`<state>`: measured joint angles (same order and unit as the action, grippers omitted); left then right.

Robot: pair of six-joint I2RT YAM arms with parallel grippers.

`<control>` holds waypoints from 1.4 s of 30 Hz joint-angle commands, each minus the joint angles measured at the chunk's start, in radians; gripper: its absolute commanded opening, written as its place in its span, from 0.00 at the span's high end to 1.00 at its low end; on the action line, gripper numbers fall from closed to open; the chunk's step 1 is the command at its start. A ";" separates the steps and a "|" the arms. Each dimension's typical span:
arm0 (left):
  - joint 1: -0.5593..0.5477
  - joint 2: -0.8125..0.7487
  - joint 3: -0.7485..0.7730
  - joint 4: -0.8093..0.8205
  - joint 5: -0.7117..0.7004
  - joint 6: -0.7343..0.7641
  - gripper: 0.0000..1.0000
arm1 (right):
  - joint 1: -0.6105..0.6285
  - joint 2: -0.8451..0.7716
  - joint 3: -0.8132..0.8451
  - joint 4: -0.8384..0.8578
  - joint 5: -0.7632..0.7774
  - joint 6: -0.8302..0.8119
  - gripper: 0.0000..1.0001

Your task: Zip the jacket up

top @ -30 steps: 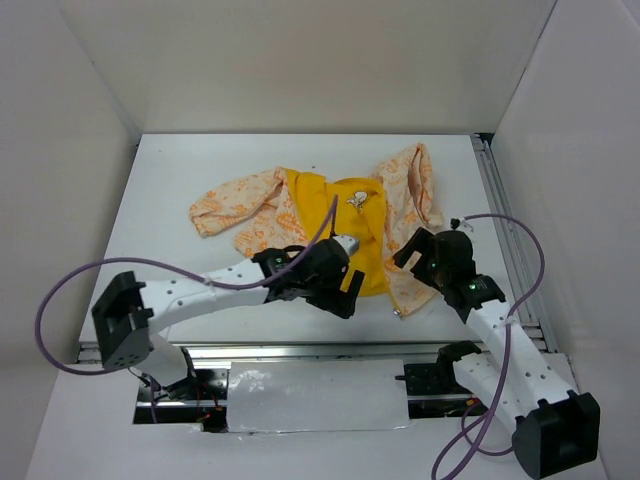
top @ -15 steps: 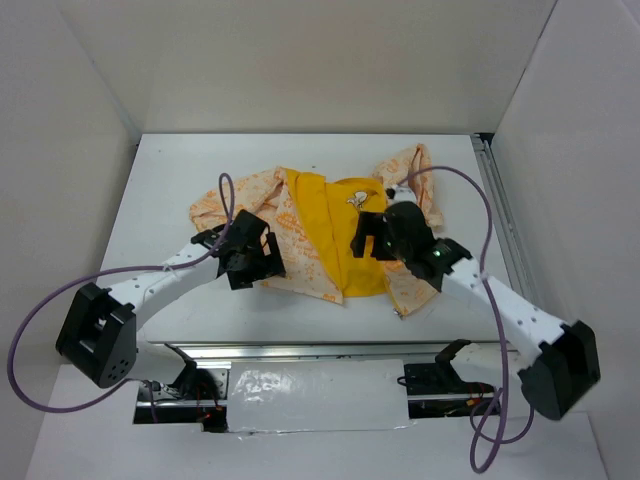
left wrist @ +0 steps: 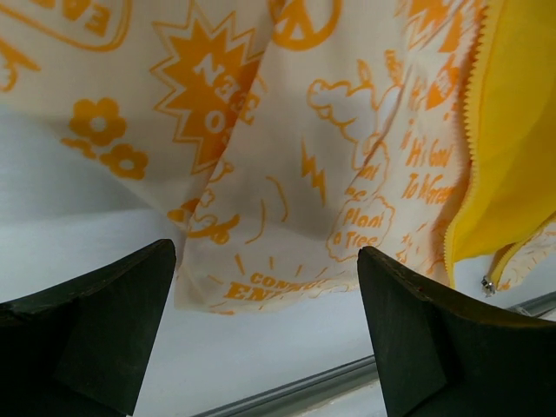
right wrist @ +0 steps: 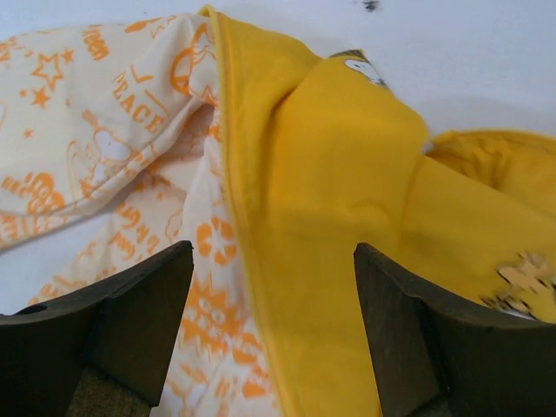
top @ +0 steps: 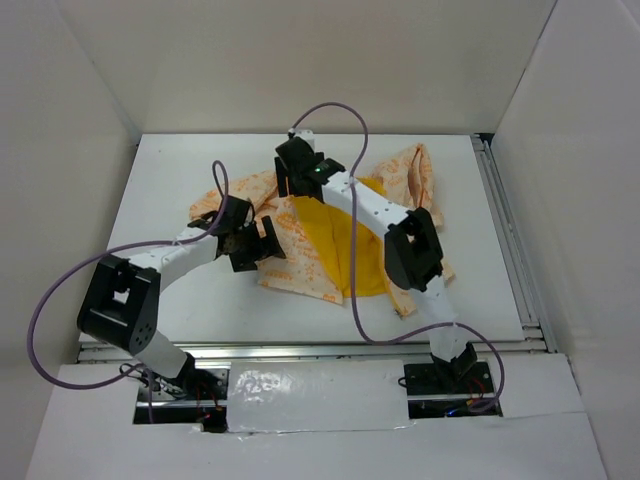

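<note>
The jacket point(top: 305, 262) lies open on the white table, cream with orange print, its yellow lining point(top: 335, 225) facing up. My left gripper point(top: 252, 243) is open and empty above the jacket's left front panel point(left wrist: 287, 174). The yellow zipper strip point(left wrist: 470, 165) and a small metal pull point(left wrist: 489, 285) show at the right of the left wrist view. My right gripper point(top: 293, 180) is open and empty, reached far across to the jacket's upper left by the collar. It hovers over the yellow edge point(right wrist: 233, 174) where lining point(right wrist: 347, 217) meets cream fabric point(right wrist: 104, 165).
The right arm's links point(top: 415, 250) and purple cable point(top: 352, 290) cross over the jacket's middle. The metal rail point(left wrist: 330, 382) of the table's near edge lies just beyond the jacket's hem. White walls enclose the table on three sides.
The right arm has swung from the jacket's lower right far up and left to the collar area. The left gripper has moved left from the bottom hem to the left panel.
</note>
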<state>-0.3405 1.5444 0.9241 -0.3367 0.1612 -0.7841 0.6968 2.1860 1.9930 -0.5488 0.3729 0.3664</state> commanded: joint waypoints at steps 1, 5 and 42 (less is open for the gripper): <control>0.009 0.029 0.019 0.074 0.058 0.048 0.02 | 0.006 0.135 0.236 -0.101 0.038 -0.012 0.19; 0.008 0.100 0.047 0.041 0.025 0.039 0.07 | -0.002 0.230 0.331 -0.103 0.040 0.000 0.20; 0.106 -0.516 0.023 -0.137 0.051 0.045 1.00 | -0.529 -0.517 -0.442 0.053 -0.488 0.184 1.00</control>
<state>-0.2493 1.0428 1.0969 -0.3557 0.2237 -0.6403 0.1593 1.5848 1.6981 -0.4656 -0.1043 0.5457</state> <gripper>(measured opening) 0.042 0.025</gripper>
